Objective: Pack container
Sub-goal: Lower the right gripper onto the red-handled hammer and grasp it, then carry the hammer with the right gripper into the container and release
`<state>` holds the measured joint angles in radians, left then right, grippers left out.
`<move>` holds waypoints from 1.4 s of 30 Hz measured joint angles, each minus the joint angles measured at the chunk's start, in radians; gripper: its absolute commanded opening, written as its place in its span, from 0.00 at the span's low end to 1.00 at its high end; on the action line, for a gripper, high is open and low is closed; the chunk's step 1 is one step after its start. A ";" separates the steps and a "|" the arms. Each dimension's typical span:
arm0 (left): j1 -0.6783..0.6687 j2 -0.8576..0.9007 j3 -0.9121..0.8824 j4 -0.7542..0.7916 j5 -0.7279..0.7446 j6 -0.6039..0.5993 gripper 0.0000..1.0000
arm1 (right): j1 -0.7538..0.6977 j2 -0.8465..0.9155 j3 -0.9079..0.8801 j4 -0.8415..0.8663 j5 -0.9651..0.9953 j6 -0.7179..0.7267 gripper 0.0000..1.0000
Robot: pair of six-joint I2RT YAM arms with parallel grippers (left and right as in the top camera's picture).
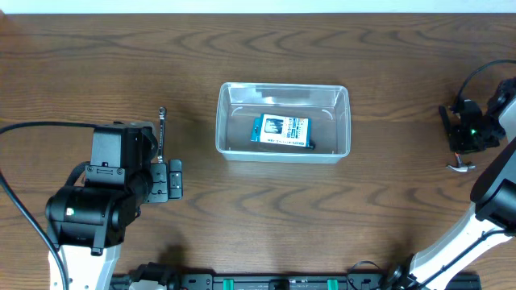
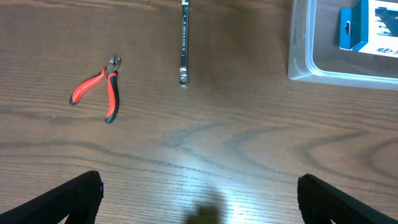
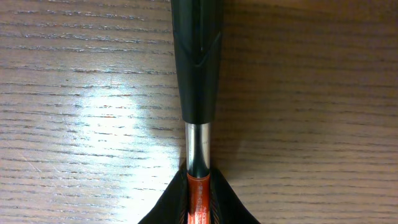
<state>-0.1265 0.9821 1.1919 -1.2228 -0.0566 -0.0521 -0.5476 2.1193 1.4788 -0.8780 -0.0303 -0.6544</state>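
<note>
The clear plastic container [image 1: 283, 155] stands mid-table with a blue-and-white box [image 1: 281, 130] inside; its corner [image 2: 300, 61] and the box [image 2: 368, 26] also show in the left wrist view. My left gripper [image 1: 167, 179] is open and empty over bare wood [image 2: 199, 200], left of the container. A silver wrench [image 1: 162, 129] [image 2: 184, 43] and red-handled pliers [image 2: 96, 87] lie ahead of it. My right gripper [image 1: 466, 135] at the far right edge is shut [image 3: 198, 202] on a tool with an orange shaft, silver collar and black handle [image 3: 196, 62].
A small curved metal piece [image 1: 459, 167] shows just below the right gripper; whether it belongs to the held tool is unclear. The pliers are hidden under the left arm in the overhead view. Black cables trail at the left and right edges.
</note>
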 measured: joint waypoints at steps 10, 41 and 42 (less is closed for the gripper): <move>0.000 0.000 0.000 0.000 0.000 0.000 0.98 | 0.000 -0.001 0.000 -0.002 0.000 0.000 0.07; 0.000 0.000 0.000 0.000 0.000 0.000 0.98 | 0.783 -0.184 0.638 -0.353 -0.159 0.006 0.01; 0.000 0.000 0.000 0.000 0.000 0.000 0.98 | 0.837 -0.180 0.633 -0.360 -0.156 -0.023 0.01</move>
<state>-0.1265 0.9821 1.1919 -1.2224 -0.0566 -0.0525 0.2893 1.9396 2.1120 -1.2381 -0.1864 -0.6777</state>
